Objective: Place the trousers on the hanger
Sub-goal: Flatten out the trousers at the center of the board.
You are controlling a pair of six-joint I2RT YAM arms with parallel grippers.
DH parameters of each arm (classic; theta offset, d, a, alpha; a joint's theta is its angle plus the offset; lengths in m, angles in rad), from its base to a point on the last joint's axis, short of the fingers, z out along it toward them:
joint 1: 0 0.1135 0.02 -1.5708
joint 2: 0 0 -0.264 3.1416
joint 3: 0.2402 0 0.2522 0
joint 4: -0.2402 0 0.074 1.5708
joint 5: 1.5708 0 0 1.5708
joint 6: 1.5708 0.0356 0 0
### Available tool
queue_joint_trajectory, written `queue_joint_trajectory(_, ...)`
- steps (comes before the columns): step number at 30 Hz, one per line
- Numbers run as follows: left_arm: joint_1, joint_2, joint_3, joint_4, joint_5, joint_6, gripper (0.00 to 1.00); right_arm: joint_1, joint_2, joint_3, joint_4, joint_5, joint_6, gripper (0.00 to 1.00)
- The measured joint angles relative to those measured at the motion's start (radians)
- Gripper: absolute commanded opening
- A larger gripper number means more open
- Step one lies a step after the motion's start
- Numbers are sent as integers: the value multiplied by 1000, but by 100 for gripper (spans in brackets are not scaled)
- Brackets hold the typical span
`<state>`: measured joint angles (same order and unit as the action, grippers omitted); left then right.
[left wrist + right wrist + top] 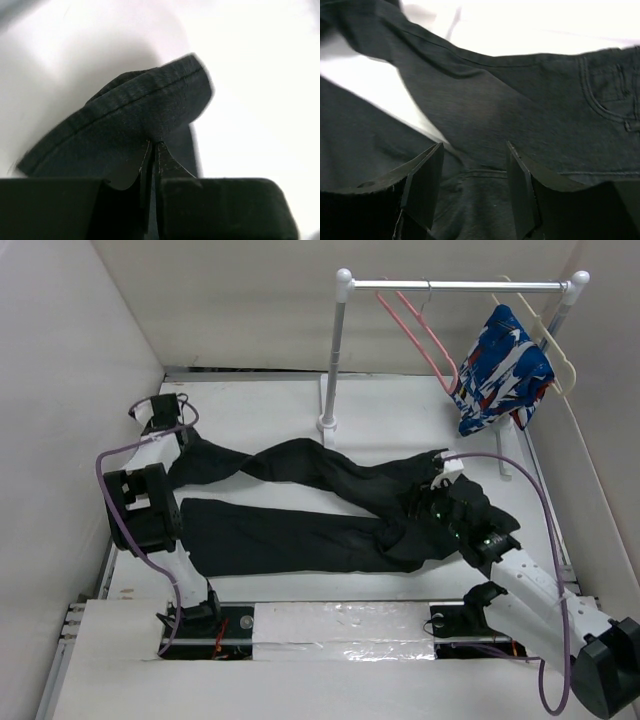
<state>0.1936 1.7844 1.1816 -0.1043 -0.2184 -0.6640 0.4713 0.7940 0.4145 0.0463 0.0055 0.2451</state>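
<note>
From above, the trousers (pixel 300 505) are seen spread on the table (pixel 260 410) in front of the rack (pixel 333 350), the waist below its rail and both legs run out to the left of it. The hanger (pixel 420 335) is hooked on the rack's rail, beside a patterned garment (pixel 500 370). The left gripper (pixel 170 428) is set at a leg end well left of the rack, close to a side wall (pixel 60 390). The right gripper (pixel 428 490) is placed over the waist. Open room is left above the cloth, towards the rack.

In the left wrist view, the fingers (pixel 145 167) are clenched on a stitched hem (pixel 135 112).

In the right wrist view, the fingers (pixel 422 185) are parted above the seat, near a pocket (pixel 607 95), and nothing is pinched. The cloth is judged soft, limp and weighty. It is best taken at hem and waistband.
</note>
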Motion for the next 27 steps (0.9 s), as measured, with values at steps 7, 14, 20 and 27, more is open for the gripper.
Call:
queue_joint_trajectory(7, -2, 0, 325, -58, 33, 56, 0, -8, 34, -13, 15, 70, 25, 62)
queue_joint_trajectory(14, 18, 16, 413, -70, 55, 109, 53, -129, 79, -25, 35, 183, 61, 73)
queue_joint_trajectory(20, -24, -72, 151, 10, 121, 50, 53, -352, 314, 55, 70, 180, 65, 75)
queue_joint_trajectory(27, -409, -391, -235, 227, 125, -67, 51, -500, 645, 216, 142, 73, 73, 69)
